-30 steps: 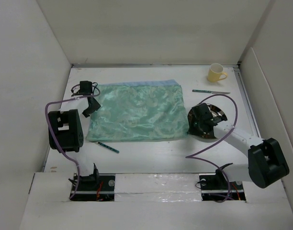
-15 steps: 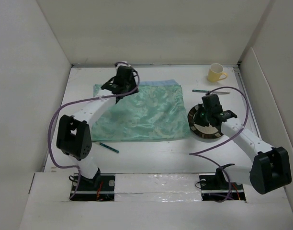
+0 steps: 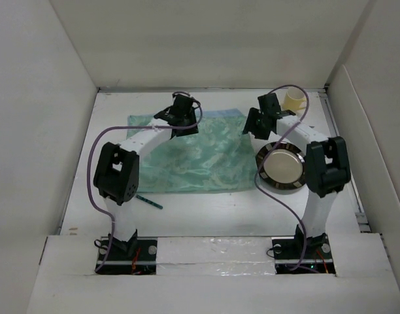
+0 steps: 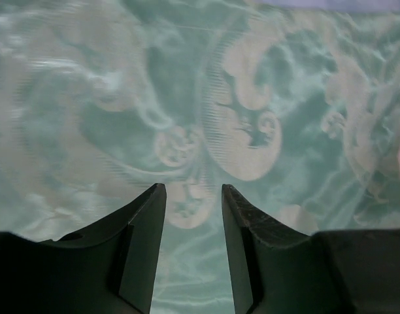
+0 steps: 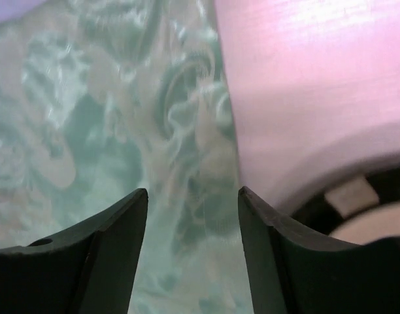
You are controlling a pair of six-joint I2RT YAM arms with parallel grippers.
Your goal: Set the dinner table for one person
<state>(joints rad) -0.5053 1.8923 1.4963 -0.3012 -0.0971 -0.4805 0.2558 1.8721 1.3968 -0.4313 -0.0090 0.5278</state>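
- Left gripper: jaws parted, nothing between them. It hangs low over the far part of the mint-green patterned cloth placemat, pointing down at the fabric.
- Right gripper: jaws likewise apart and empty, poised over the placemat's right edge near its far corner.
- Judged purpose: both arms reach to the cloth's far side, most likely to pinch and square it before any ware is laid on it.
- The large matte white dinner table lies beneath both grippers. The cloth hides it under the left one. Bare tabletop starts just right of the right gripper's fingers.
- The round dark-rimmed plate rests on the table just beside the cloth's right edge, not yet placed.
- A pale yellow mug stands at the far right, and a slim teal-handled utensil lies near the cloth's near left corner.
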